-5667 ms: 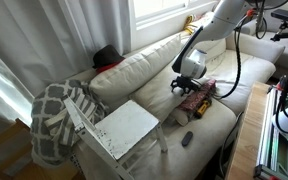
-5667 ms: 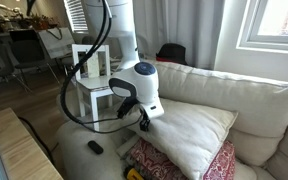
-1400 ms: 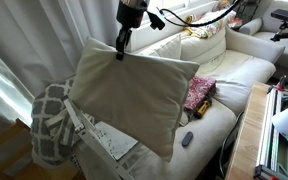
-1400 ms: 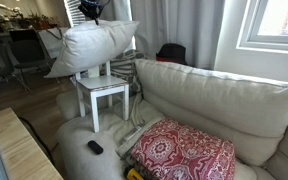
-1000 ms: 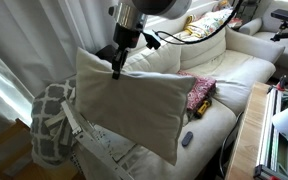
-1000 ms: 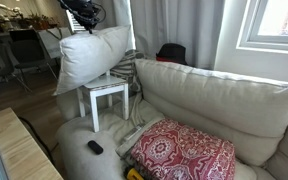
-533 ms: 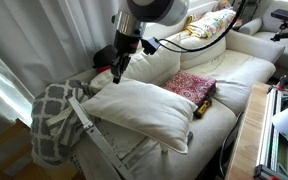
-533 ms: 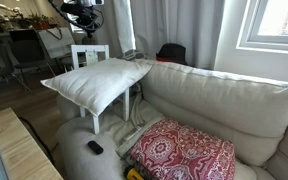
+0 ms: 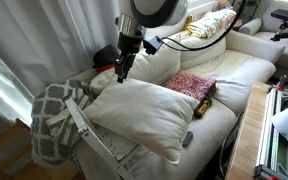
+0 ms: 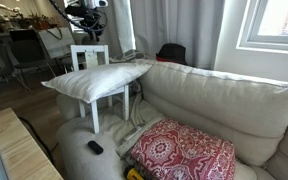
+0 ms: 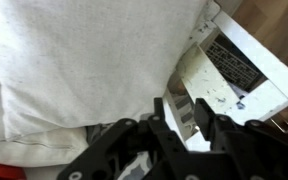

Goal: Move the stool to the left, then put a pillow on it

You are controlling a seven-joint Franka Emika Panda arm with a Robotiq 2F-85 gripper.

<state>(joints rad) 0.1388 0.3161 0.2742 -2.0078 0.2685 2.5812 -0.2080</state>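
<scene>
Two steps in this task, and both look done, as far as these views go. Stool (image 10: pixel 90 56) stands on the end of the sofa (image 10: pixel 219 95), beside the grey-and-white blanket (image 9: pixel 46 118). Nothing marks a target spot, so whether it is far enough left is your call.

Cream pillow (image 9: pixel 144 112) lies flat across the stool's top and overhangs every edge you can see except the one by the backrest. Its backrest-side corner touches or nearly touches the backrest; cannot tell which.

Gripper (image 9: pixel 120 76) hangs above the pillow's back edge, clear of the fabric. In the wrist view the jaws are parted with nothing between them — released. Red patterned pillow (image 10: pixel 179 150) sits on the sofa seat, well apart.

Left for you: judge whether the pillow balances. It is wider than the top, so a lean toward the front edge could tip it off. Retreat straight up, not across the fabric.
</scene>
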